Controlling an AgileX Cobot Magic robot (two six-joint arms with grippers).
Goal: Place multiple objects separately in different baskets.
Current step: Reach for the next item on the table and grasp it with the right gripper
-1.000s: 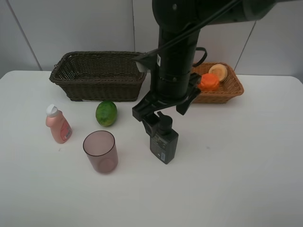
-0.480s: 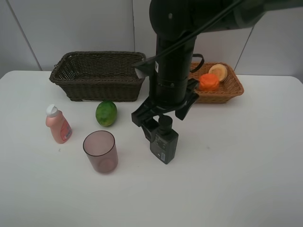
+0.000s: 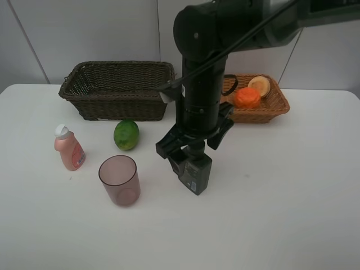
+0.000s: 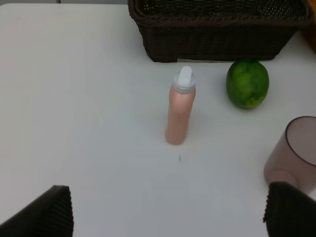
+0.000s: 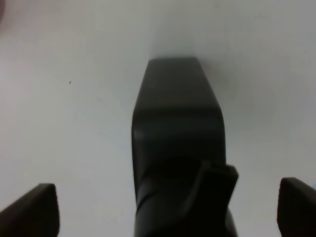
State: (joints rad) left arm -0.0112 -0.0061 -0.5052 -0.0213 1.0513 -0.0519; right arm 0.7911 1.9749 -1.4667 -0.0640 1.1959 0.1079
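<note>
Two wicker baskets sit along the back of the white table: the deep dark brown basket on the left and the shallower tan basket on the right. The tan one holds the orange with the peach-like fruit just behind it.

Four more items stand on the tabletop. The green fruit lies just in front of the dark basket. The pink bottle stands upright farther left, and the mauve cup sits mouth-up nearer the front. The dark pump bottle is near the middle, to the right of the cup and apart from it.

The right gripper hangs directly over the pump bottle. Its fingers are spread wide to either side, with bare table showing between each one and the bottle, so it grips nothing.

The left gripper shows only in its own wrist camera. Its fingers are also spread wide and empty, above bare table near the pink bottle.
</note>
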